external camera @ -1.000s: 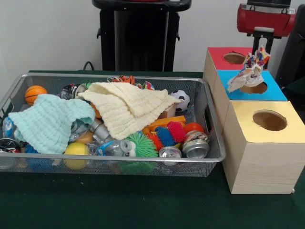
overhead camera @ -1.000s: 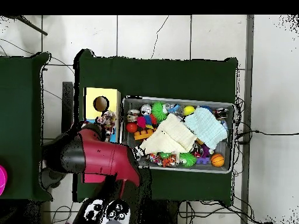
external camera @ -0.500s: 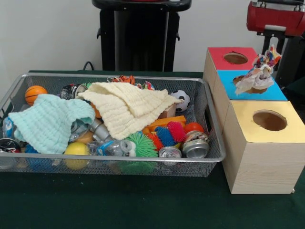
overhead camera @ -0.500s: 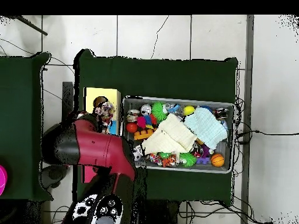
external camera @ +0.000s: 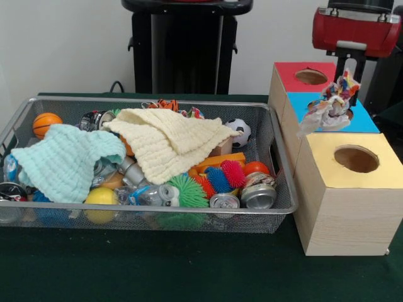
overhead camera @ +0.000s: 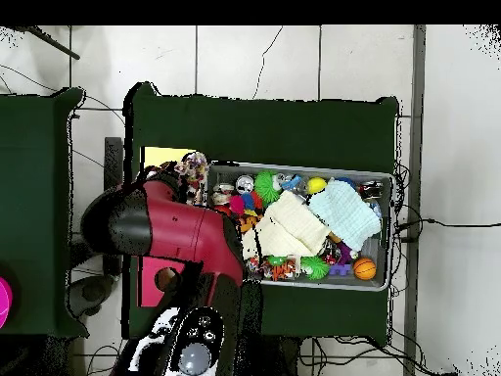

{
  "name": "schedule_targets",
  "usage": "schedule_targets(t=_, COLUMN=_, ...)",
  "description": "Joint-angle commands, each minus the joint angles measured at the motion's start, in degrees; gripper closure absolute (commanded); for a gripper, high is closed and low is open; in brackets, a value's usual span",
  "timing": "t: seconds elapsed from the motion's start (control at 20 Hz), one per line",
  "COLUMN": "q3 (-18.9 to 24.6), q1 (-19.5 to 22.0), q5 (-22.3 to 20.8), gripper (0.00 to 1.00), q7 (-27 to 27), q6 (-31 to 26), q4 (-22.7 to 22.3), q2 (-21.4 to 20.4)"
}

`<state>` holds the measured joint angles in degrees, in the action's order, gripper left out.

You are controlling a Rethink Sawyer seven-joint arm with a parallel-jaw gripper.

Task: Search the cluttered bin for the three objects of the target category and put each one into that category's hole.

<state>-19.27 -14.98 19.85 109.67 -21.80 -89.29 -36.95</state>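
Note:
My gripper (external camera: 347,74) hangs from the red arm head (external camera: 356,29) at the top right, shut on a crumpled white wad with colourful print (external camera: 327,104). The wad dangles just above the blue-topped box (external camera: 362,123), covering most of its hole. The red-topped box (external camera: 291,71) stands behind it and the yellow-topped box (external camera: 327,148) in front, each with a round hole. In the overhead view the wad (overhead camera: 194,174) shows past the red arm (overhead camera: 166,230), beside the yellow box (overhead camera: 161,156).
A wire mesh bin (external camera: 157,217) to the left of the boxes holds a cream cloth (external camera: 167,141), a mint cloth (external camera: 63,160), crushed cans (external camera: 258,195), spiky balls (external camera: 186,189), a small basketball (external camera: 45,123) and a soccer ball (external camera: 239,132). A black stand (external camera: 182,44) rises behind.
The gripper with the wad swung right over the blue box, then came back left and a little lower. In the overhead view the arm shifted toward the yellow box.

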Motion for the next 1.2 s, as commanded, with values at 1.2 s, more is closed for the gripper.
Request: schedule_targets(t=1.2, q3=-4.28, q1=-5.93, q5=3.81, gripper=1.0, q7=21.53, q6=-19.02, q4=26.52, q2=16.49)
